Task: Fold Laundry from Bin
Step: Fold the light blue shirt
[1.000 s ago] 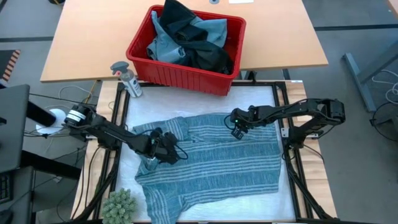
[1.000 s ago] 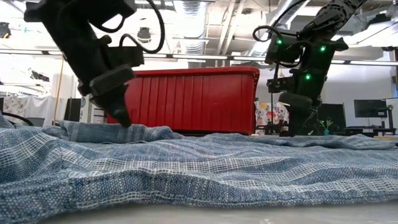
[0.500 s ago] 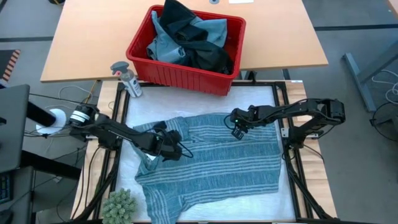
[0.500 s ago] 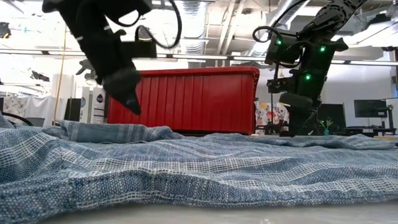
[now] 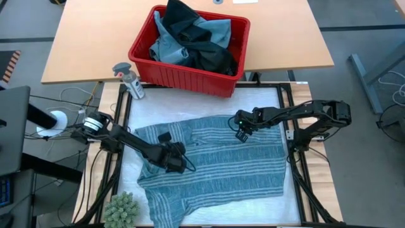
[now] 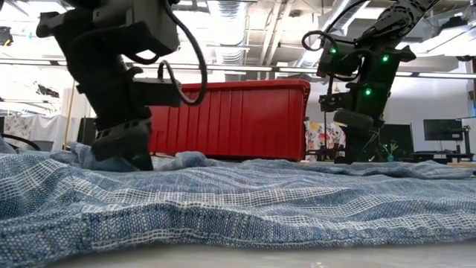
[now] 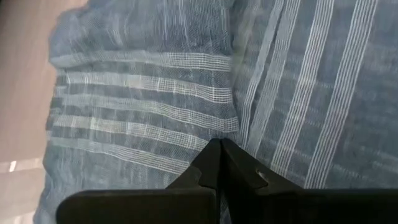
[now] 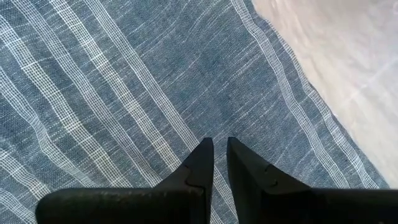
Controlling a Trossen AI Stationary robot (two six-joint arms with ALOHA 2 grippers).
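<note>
A grey-blue garment with pale stripes [image 5: 221, 171] lies spread on the white table top, its left part bunched and folded over. My left gripper [image 5: 180, 163] is shut, its tips down on the garment's left half. My right gripper [image 5: 241, 135] stands over the garment near its far edge; a narrow gap shows between its fingers [image 8: 219, 144] with nothing in it. The red bin [image 5: 144, 60] sits at the far edge on the wooden table and holds light blue and dark laundry [image 5: 190, 41]. My left gripper has its shut fingertips [image 7: 219, 145] on the striped garment at a crease [image 7: 231, 127] beside a folded-over flap. The fingers slant down from the table's left. The cloth lies flat on the table; no cloth shows between the fingers. Whether my right gripper touches the garment I cannot tell.
A grey spray bottle [image 5: 130, 79] stands at the bin's near left corner. A green spiky ball [image 5: 120, 209] sits at the table's near left corner. The wooden table [image 5: 82, 38] lies beyond the white surface.
My left gripper has rolled and come down onto the cloth. My right gripper has kept still.
</note>
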